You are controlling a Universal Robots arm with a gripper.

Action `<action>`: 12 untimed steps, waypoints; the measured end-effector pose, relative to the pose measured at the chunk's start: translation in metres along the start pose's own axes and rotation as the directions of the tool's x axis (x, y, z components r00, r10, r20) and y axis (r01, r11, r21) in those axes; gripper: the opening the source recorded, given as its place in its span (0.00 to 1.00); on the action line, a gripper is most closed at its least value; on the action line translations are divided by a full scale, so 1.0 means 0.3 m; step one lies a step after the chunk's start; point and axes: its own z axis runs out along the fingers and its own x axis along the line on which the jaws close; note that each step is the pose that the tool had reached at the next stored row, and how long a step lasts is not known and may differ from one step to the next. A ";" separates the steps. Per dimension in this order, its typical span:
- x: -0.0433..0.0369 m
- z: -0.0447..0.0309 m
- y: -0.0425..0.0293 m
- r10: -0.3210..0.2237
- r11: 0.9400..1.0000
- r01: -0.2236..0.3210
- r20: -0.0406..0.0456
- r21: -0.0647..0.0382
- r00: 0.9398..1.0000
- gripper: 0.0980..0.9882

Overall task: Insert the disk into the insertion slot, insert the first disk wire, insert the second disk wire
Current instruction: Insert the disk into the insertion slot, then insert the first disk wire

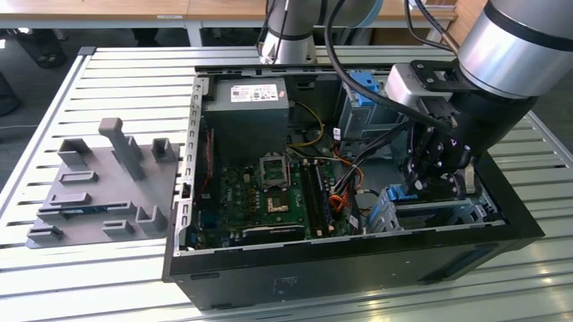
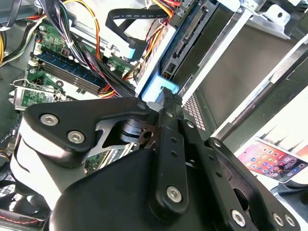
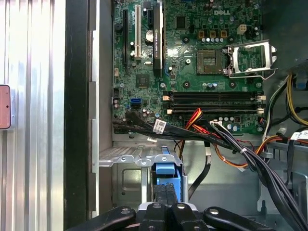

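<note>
Your claw (image 3: 166,186) looks pinched shut, tips at the disk (image 3: 168,171). Expect it stiff, weighty, easy to break; hold its blue edges.

Exterior view: bright, even overhead light. The slatted worktop (image 1: 107,67) glares near white, the silver arm (image 1: 514,40) carries a broad highlight, and the computer case (image 1: 358,248) interior sits in shadow. First wrist view: motherboard (image 3: 192,57) well lit and crisp, slats beside it washed out. Second wrist view: gripper (image 2: 166,98) close to the lens, soft, with glossy highlights.
</note>
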 end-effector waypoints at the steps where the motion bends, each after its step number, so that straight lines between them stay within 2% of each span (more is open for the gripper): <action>1: 0.000 -0.001 0.000 0.000 1.000 0.000 0.000 0.000 1.000 0.01; 12: 0.000 -0.009 0.000 0.000 1.000 0.000 0.000 0.000 1.000 0.01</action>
